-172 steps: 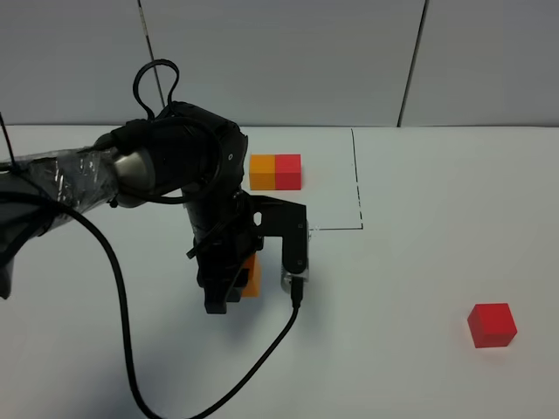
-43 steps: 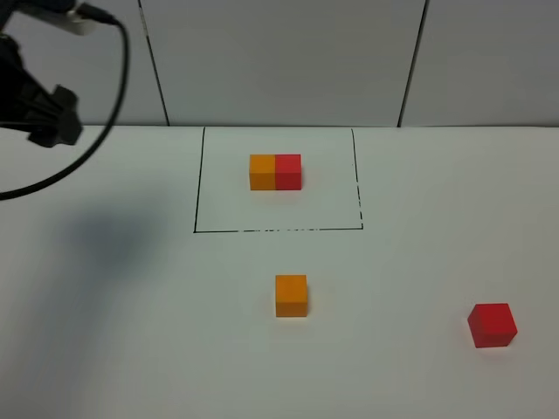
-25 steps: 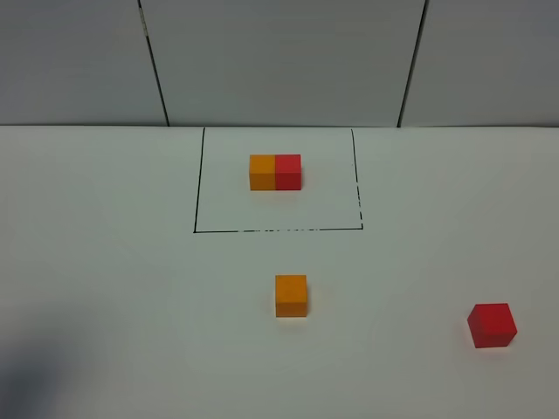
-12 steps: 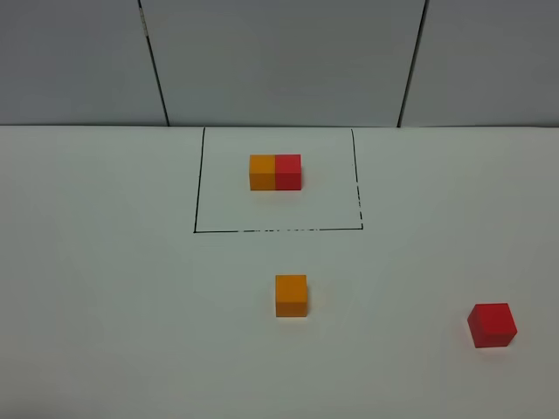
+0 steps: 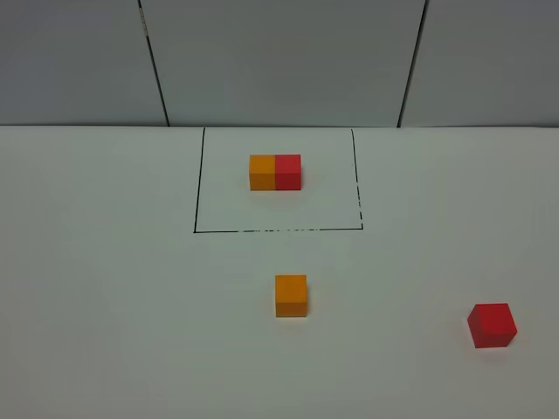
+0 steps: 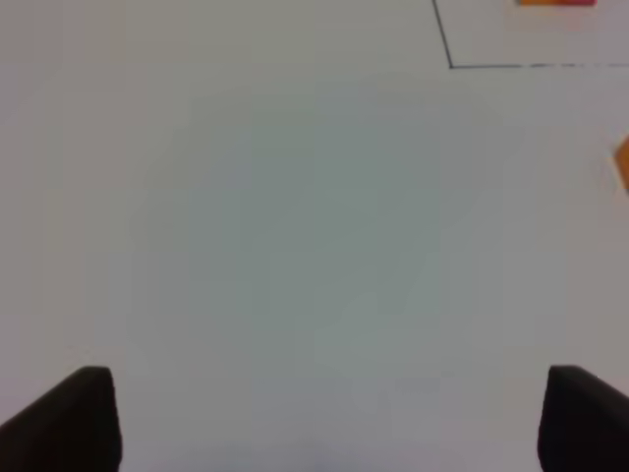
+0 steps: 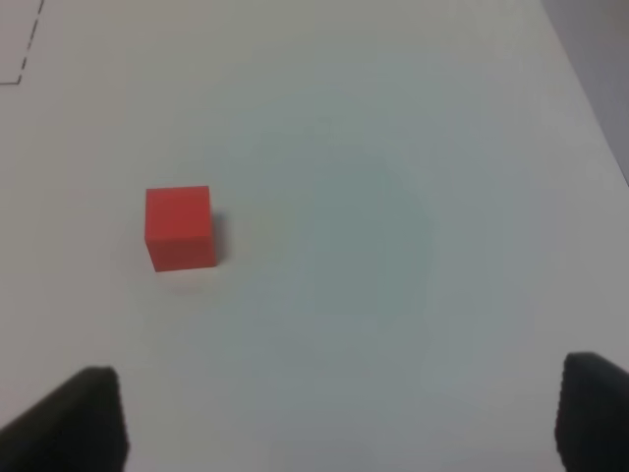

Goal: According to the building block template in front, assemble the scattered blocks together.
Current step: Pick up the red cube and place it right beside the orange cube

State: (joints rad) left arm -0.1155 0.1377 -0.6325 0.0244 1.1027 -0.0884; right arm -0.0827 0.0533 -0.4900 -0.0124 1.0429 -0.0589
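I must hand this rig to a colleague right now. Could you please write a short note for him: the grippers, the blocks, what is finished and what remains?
Left gripper: open, empty.
Right gripper: open, empty, with the red block ahead of it.
Neither arm shows in the high view.
Template: orange and red cubes touching, orange on the left, inside the outline.
Orange block: alone, in front of the outline. The red block sits far to its right, apart from it.
Done: nothing is joined yet.
Left: bring the red block against the orange block's right side, probably with the right gripper.
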